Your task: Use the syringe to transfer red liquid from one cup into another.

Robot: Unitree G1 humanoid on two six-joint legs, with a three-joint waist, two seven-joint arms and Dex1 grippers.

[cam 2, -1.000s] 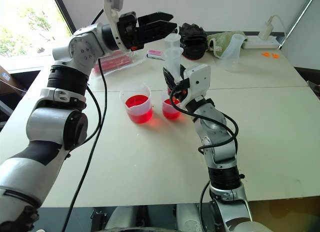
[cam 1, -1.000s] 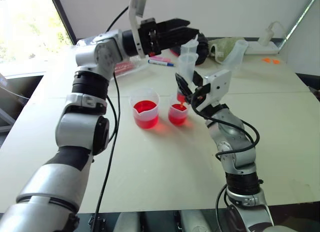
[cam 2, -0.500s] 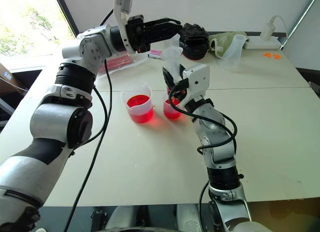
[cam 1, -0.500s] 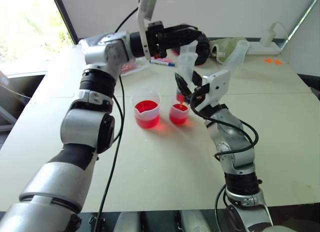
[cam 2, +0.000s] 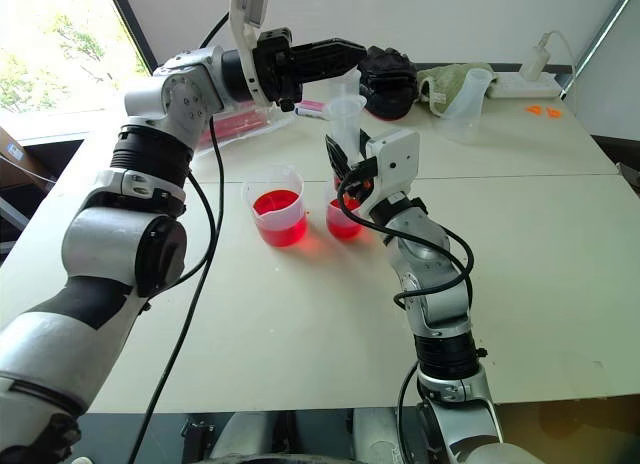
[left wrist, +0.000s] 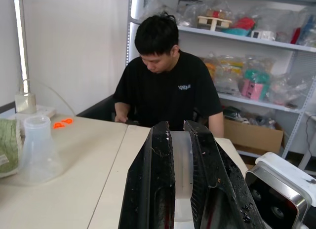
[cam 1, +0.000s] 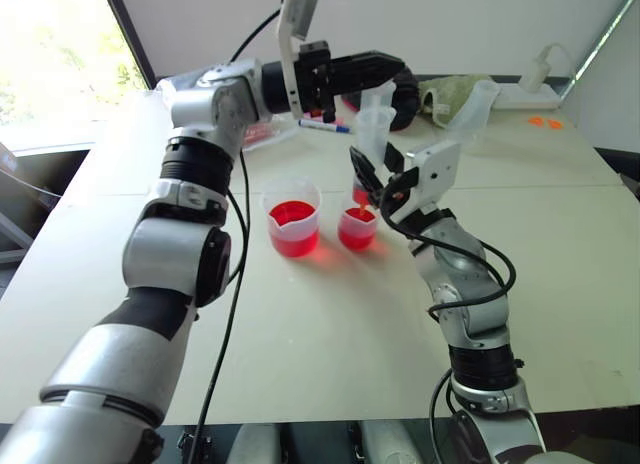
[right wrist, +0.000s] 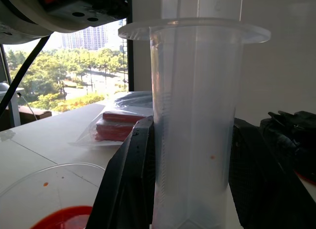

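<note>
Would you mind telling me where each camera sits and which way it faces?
Head views: from the head, down over the table, both arms, two cups.
Left wrist view: along the left end effector, shut on the syringe's plunger, toward a seated person.
Right wrist view: along the right end effector, shut on the syringe, toward a window.
Shared: the syringe shows in all views.

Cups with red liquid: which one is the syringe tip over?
The smaller cup, on the robot's right of the spouted beaker; the syringe stands upright directly above it.
</note>
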